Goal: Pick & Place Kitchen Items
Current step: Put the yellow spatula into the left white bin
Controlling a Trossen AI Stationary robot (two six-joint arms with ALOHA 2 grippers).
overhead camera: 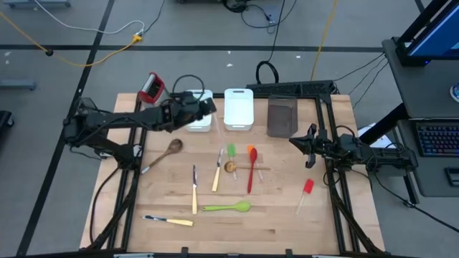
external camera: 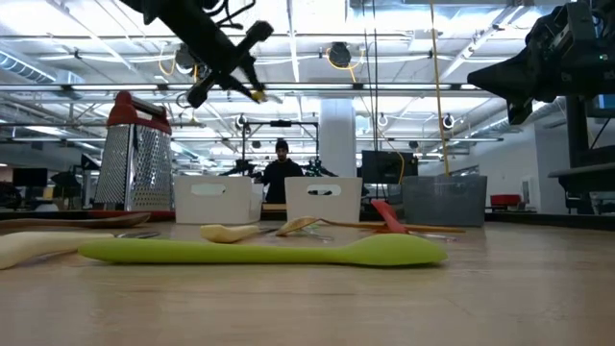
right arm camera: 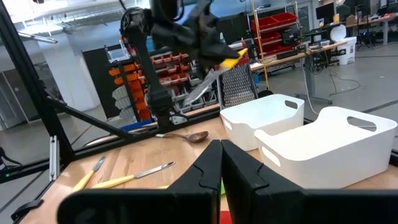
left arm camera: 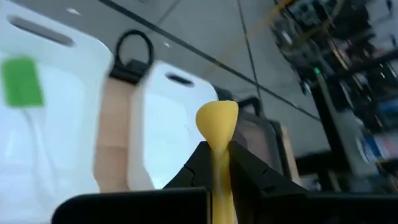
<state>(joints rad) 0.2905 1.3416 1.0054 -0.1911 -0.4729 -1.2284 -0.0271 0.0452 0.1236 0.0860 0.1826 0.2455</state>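
Observation:
My left gripper [overhead camera: 206, 107] hangs above the left white bin [overhead camera: 192, 123], shut on a yellow spatula [left arm camera: 217, 119]. The spatula also shows in the right wrist view [right arm camera: 232, 58], with its clear handle [right arm camera: 200, 89]. A green spatula [left arm camera: 22, 81] lies in that bin. My right gripper [overhead camera: 300, 140] is shut and empty above the table's right side. On the table lie a wooden spoon [overhead camera: 168, 150], cream-handled knives [overhead camera: 193, 188] [overhead camera: 217, 172] [overhead camera: 169, 221], green [overhead camera: 232, 151], orange [overhead camera: 252, 152] and red [overhead camera: 307, 189] spatulas, a red spoon [overhead camera: 250, 178] and a green spoon [overhead camera: 226, 208]. My left gripper pinches the yellow spatula between its two fingers at the neck [left arm camera: 219, 155] just under the head. The head sticks out past the fingertips. The clear handle slants down from the gripper. The spatula is lifted clear, above the left white bin.
A second white bin [overhead camera: 238, 108] and a dark bin [overhead camera: 282, 117] stand in a row along the table's far edge. A steel grater with a red top [overhead camera: 150, 87] stands at the far left. A person [external camera: 282, 171] stands in the room behind the table.

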